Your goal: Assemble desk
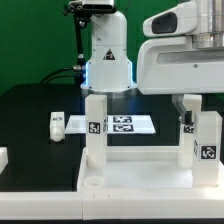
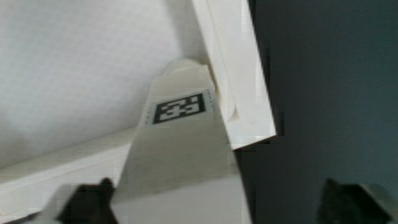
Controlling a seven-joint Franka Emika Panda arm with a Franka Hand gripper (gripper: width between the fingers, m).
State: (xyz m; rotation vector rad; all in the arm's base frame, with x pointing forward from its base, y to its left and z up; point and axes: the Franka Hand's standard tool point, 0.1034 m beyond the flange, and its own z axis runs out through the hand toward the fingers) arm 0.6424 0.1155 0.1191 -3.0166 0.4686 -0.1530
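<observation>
**Spread fingers straddling a mounted desk leg**

I am hanging over the wide flat white rimmed plastic desk panel (image 1: 150, 170), which is lying on the black table (image 1: 30, 110) at the front of the exterior view. Three blocky white legs are standing upright on it: one tagged leg (image 1: 95, 128) toward the exterior view's left, and two more tagged white legs (image 1: 206, 140) at the exterior view's right, one of them just below me. A round corner socket (image 1: 91, 183) is showing open at the panel's front corner on the exterior view's left.

My gripper (image 2: 214, 203) is holding its two dark fingers (image 2: 86, 203) spread wide apart, one on each side of the leg (image 2: 178, 150) beneath me. In the wrist view a gap is showing only between the right fingertip and the leg, so I am not pinching it, though I cannot tell how close the pads are sitting lower down. The leg's black-and-white square tag (image 2: 178, 107) is facing my camera, and the panel's raised rim (image 2: 240, 80) is running right beside the leg's far end.

Behind the panel, the marker board (image 1: 125, 125) is lying flat on the table, with another loose white tagged leg (image 1: 57, 124) lying beside it on the exterior view's left.
</observation>
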